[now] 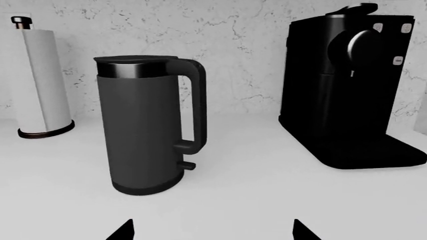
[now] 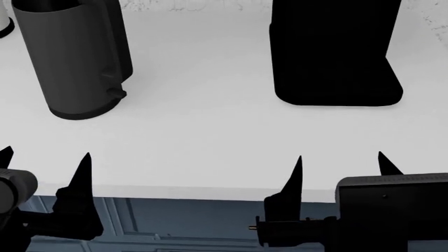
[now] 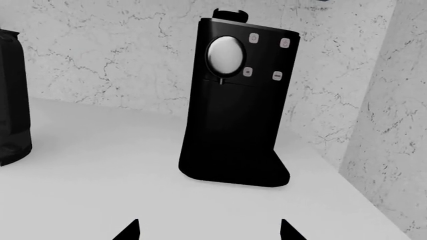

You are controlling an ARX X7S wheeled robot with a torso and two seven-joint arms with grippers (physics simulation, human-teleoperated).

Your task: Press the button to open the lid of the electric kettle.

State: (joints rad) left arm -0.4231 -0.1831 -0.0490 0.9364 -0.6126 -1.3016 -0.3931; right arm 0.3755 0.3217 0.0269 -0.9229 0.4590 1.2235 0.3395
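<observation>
Jaws of both grippers stand spread apart and grasp nothing. In the head view the left gripper (image 2: 43, 160) sits at the lower left of the frame and the right gripper (image 2: 341, 160) at the lower right, the black pointed fingertips (image 2: 84, 168) of each rising over the near edge of the white table (image 2: 210, 131). Neither gripper touches any object; both lie well apart from the things on the table.

The kettle (image 1: 143, 130) stands upright on the table, at the upper left of the head view and left of centre in the left wrist view. Its body is a dark grey cylinder on a black base ring, with a thick handle (image 1: 193, 105) on the side toward the frame's right and a small knob (image 1: 185, 165) low beneath the handle. The lid (image 1: 133, 62) lies flat and closed across the top of the kettle, black-rimmed.

A black coffee machine (image 3: 237, 105) stands upright on the table, at the upper right of the head view, well apart from the kettle; the right wrist view shows its round silver dial and four small buttons. A paper towel roll (image 1: 41, 82) on a dark-based holder stands at the far left of the left wrist view, beyond the kettle. A marbled white wall (image 1: 233, 30) rises behind the table.
</observation>
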